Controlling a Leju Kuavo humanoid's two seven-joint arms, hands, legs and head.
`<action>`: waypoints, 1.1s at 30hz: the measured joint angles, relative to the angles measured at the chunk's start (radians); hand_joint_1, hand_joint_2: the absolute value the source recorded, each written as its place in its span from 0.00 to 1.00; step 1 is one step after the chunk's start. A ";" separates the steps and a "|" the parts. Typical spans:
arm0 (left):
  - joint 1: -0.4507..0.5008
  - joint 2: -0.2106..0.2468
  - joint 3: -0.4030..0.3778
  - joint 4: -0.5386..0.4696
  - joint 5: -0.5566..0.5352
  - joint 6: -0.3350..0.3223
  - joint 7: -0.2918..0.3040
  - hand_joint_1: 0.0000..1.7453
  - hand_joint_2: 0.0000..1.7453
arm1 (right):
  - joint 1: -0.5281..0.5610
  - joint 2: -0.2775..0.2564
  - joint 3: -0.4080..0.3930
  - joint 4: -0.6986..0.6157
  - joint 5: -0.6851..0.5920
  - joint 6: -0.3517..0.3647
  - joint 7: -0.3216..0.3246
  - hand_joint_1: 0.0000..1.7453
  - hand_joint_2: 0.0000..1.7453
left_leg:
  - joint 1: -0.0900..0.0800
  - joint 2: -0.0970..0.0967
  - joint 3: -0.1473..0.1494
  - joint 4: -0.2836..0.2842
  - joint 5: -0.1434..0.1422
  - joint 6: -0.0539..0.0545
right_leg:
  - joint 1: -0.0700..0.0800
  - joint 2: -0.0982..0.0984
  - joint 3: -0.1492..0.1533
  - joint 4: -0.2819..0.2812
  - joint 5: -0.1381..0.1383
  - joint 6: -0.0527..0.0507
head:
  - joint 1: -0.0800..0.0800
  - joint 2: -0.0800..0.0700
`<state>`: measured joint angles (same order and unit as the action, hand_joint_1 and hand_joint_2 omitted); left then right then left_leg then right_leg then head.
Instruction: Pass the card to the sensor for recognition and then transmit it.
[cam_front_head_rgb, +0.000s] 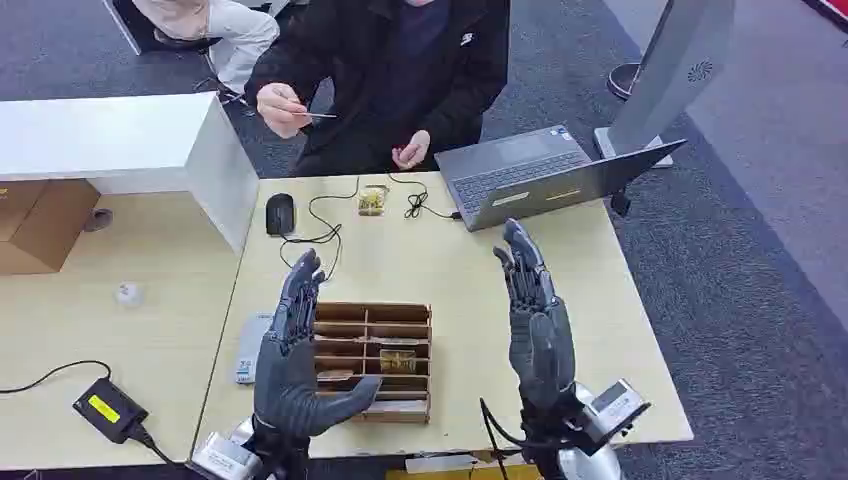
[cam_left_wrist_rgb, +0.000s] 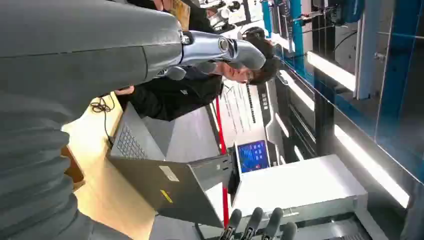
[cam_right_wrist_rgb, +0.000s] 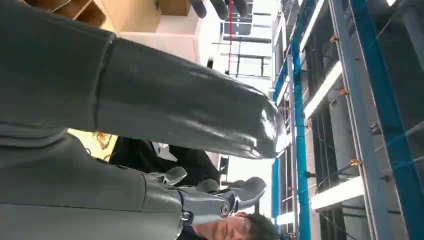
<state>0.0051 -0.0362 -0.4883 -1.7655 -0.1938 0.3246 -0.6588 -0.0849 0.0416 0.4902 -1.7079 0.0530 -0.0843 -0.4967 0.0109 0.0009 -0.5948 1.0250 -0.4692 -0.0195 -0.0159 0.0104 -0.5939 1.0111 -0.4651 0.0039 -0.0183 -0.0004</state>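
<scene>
With the left hand (cam_front_head_rgb: 297, 352) and right hand (cam_front_head_rgb: 535, 320) both raised, released and empty, the card (cam_front_head_rgb: 316, 116) is pinched by the person's hand (cam_front_head_rgb: 279, 107) well beyond the left fingertips, so the receiving step appears pending: reach forward and grasp it.

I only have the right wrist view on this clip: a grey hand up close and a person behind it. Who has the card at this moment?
Observer: In the head view, the person across the table holds the card in a raised hand.
Operator: So both robot hands are empty?
Observer: Yes. The left hand and right hand stand upright over the table, fingers apart, holding nothing.
Operator: Anything near them?
Observer: A wooden slotted tray lies on the table beside the left hand, with a few items in its slots.
</scene>
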 joint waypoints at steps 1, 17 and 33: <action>0.000 0.000 0.000 0.000 0.000 -0.001 0.000 0.00 1.00 | 0.000 0.000 0.000 0.000 0.000 0.000 0.000 0.00 0.00 | 0.000 0.000 0.000 0.000 0.000 0.000 | 0.000 0.000 0.000 0.000 0.000 0.000 | 0.000 0.000; -0.049 0.033 0.053 0.006 -0.444 0.283 0.126 0.00 1.00 | -0.003 0.000 0.000 0.000 0.002 0.010 0.000 0.00 0.00 | 0.000 0.000 0.000 0.000 0.000 0.000 | 0.000 0.000 0.000 0.000 0.000 0.000 | 0.000 0.000; -0.221 0.106 0.217 0.239 -1.052 0.365 0.439 0.00 1.00 | -0.039 0.000 0.000 0.010 -0.016 0.064 0.011 0.00 0.00 | 0.000 0.000 0.000 0.000 0.000 0.000 | 0.000 0.000 0.000 0.000 0.000 0.000 | 0.000 0.000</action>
<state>-0.2157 0.0702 -0.2708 -1.5264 -1.2458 0.6901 -0.2194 -0.1242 0.0416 0.4902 -1.6976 0.0370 -0.0199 -0.4860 0.0111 0.0008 -0.5947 1.0250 -0.4688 -0.0198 -0.0158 0.0104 -0.5938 1.0114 -0.4647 0.0035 -0.0183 -0.0004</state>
